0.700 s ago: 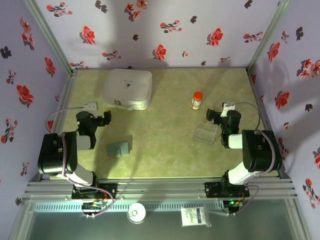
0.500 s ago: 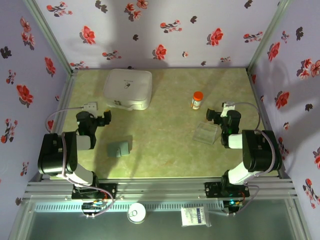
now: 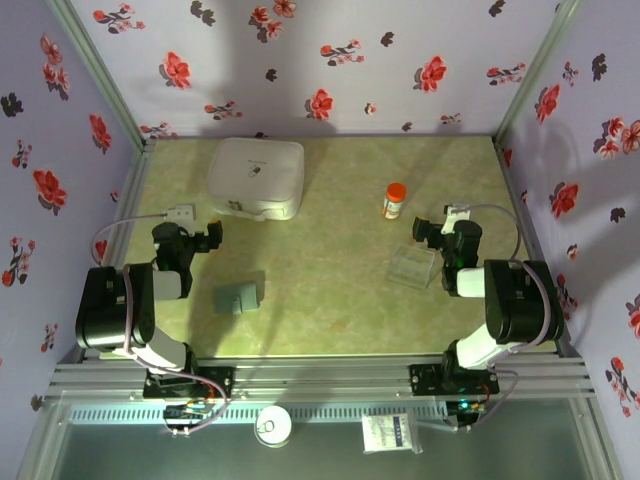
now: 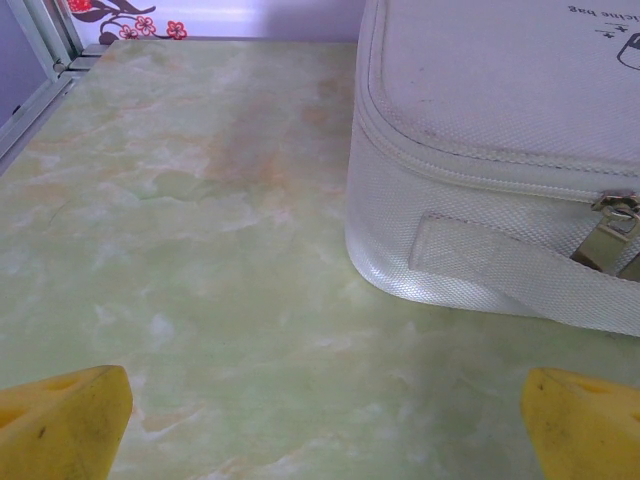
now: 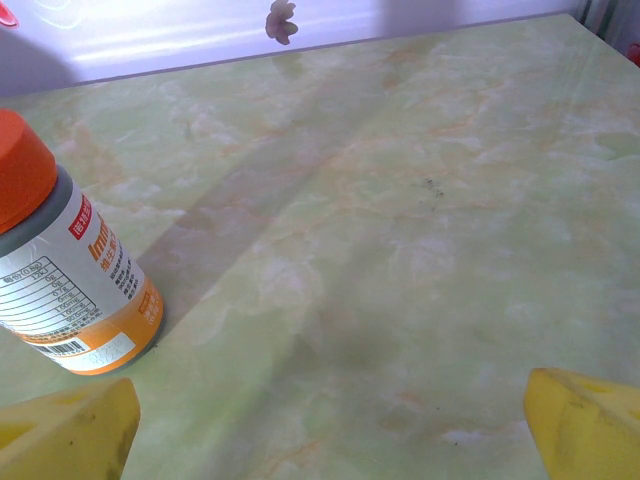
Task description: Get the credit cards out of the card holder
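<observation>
Right now I have the left claw spread wide by the worktop's left edge and the right claw likewise spread by its right edge, both empty, while the card holder lies toward the near-left corner.

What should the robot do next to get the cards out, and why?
Probably move the left gripper toward the card holder, which lies on the table nearer that arm's base. The left gripper stands open and empty, facing the white case instead; the right gripper, also open, is farther off beside the clear tray.
</observation>
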Action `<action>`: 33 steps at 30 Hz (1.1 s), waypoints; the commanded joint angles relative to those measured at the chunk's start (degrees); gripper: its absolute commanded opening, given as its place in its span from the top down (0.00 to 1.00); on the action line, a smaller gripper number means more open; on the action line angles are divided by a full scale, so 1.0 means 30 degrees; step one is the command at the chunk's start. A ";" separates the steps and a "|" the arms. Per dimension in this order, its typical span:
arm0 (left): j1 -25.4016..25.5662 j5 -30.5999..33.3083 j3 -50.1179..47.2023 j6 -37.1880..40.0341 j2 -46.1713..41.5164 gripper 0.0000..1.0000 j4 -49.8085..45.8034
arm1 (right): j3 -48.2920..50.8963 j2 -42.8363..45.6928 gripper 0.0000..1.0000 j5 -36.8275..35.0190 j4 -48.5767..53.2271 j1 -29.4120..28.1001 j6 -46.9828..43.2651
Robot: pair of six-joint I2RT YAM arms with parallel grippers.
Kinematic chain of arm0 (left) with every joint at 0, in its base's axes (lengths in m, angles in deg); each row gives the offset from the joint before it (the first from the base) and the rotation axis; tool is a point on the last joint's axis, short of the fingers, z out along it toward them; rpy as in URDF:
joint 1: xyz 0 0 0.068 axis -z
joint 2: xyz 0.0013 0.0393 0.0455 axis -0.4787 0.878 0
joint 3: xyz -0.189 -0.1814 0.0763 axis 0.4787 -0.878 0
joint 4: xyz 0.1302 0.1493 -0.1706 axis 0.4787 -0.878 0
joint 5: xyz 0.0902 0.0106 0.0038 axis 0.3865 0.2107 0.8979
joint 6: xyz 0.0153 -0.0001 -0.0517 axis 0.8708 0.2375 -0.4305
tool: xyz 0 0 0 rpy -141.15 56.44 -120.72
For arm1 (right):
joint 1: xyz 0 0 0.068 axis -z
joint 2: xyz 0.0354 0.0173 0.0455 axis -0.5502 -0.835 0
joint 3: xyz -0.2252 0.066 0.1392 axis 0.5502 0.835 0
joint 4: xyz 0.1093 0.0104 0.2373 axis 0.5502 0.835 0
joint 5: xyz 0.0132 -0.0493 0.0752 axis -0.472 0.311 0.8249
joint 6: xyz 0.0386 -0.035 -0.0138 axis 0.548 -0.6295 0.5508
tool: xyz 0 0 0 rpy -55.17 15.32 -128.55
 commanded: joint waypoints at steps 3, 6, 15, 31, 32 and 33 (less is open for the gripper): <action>-0.0065 -0.0246 -0.0019 0.0207 -0.0009 0.00 0.0602 | 0.0125 -0.0193 0.01 0.0193 -0.0875 0.0086 -0.0108; -0.0067 -0.0245 -0.0028 0.0185 -0.0013 0.00 0.0576 | 0.0141 -0.0195 0.01 0.0193 -0.0875 0.0086 -0.0111; 0.0076 0.0430 0.0109 0.0123 -0.2094 0.00 -0.1352 | 0.0212 0.0974 0.01 -0.0189 -0.0145 0.0085 -0.0090; 0.2310 0.4547 0.6754 -0.6550 -0.7186 0.00 -1.6460 | -0.4609 0.7340 0.11 -0.2036 1.6504 -0.0569 0.3908; 0.2211 0.4568 0.7472 -0.7572 -0.7314 0.00 -1.7937 | -0.4901 0.7698 0.13 -0.2149 1.7567 -0.0657 0.4403; 0.2112 0.4412 0.8051 -0.8183 -0.7391 0.00 -1.9141 | -0.5136 0.8056 0.16 -0.2150 1.8524 -0.0717 0.4812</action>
